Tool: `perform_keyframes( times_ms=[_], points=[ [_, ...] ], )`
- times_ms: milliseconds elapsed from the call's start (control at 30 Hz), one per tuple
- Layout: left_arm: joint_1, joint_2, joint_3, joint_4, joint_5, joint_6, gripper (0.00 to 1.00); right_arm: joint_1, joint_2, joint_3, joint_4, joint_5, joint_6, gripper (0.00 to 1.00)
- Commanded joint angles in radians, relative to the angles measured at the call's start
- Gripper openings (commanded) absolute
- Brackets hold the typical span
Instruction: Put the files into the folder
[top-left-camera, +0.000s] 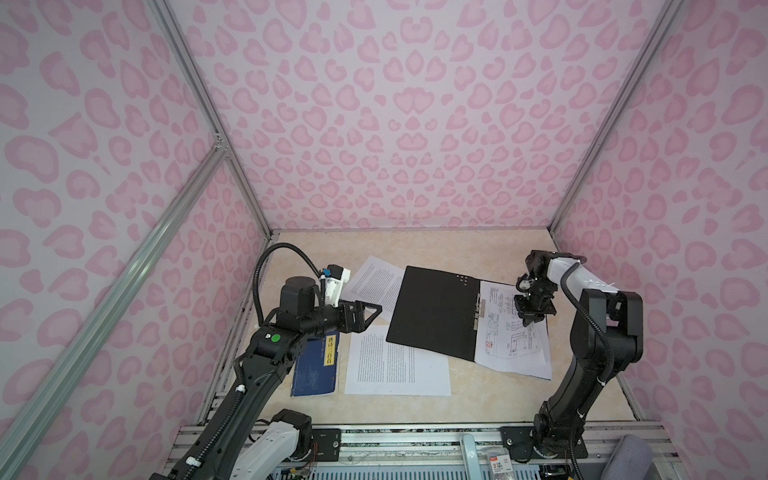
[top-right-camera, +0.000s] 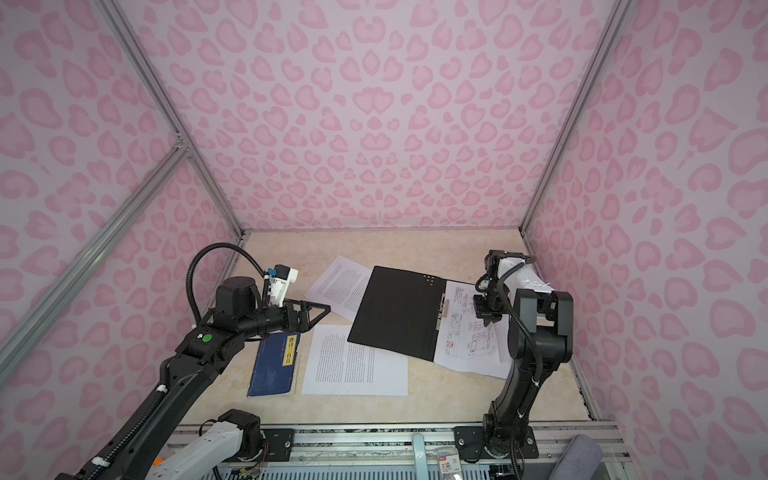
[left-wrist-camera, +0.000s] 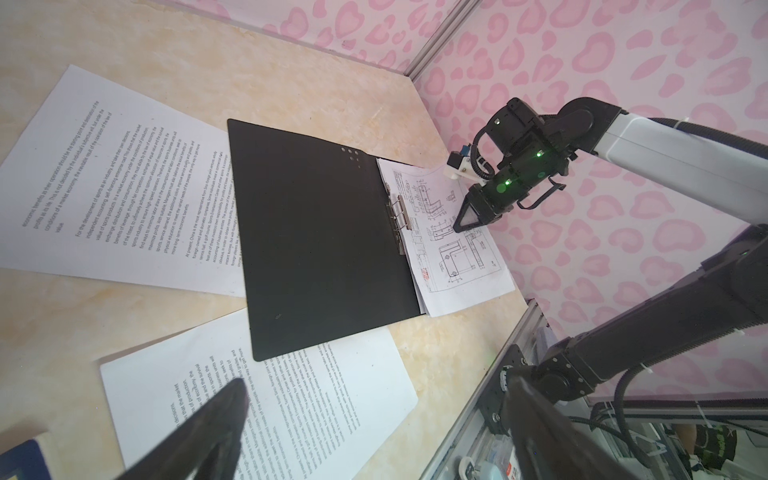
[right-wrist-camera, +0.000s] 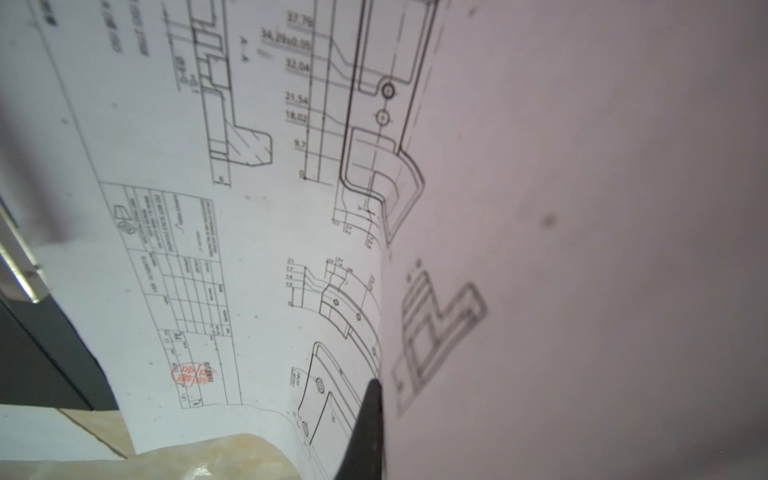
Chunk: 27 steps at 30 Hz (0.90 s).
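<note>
On the beige marbled desk (top-left-camera: 478, 399), folder (top-left-camera: 436, 311) lies open

Nearest, a blue book (top-left-camera: 314, 370) labelled 唐诗三百首 sits beside a printed sheet (top-left-camera: 397, 365); the left pincer (top-left-camera: 375, 312) hangs close by, spread wide, empty. Beyond, the right pincer (top-left-camera: 530, 321) is clamped on the drawing sheet (top-left-camera: 511, 345) by the folder's clip (top-left-camera: 480, 307). Pink heart-print walls (top-left-camera: 395, 124) behind.

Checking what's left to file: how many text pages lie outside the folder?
2. One text page sticks out from under the folder's far left edge; the other from under its near edge. More may hide beneath.
</note>
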Motion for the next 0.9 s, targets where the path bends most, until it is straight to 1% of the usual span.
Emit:
perform_keyframes(
  times_ms=[0, 267, 867],
  points=[
    [0.001, 0.0, -0.006, 0.03, 0.016, -0.007, 0.98, -0.001, -0.009, -0.018, 0.022, -0.018, 0.012, 0.0],
    [0.002, 0.002, -0.009, 0.035, 0.019, -0.011, 0.98, -0.005, -0.011, -0.003, 0.034, 0.001, 0.021, 0.0],
    [0.011, 0.012, -0.017, 0.051, 0.033, -0.024, 0.98, -0.02, 0.006, -0.009, 0.054, -0.025, 0.017, 0.0]
  ],
)
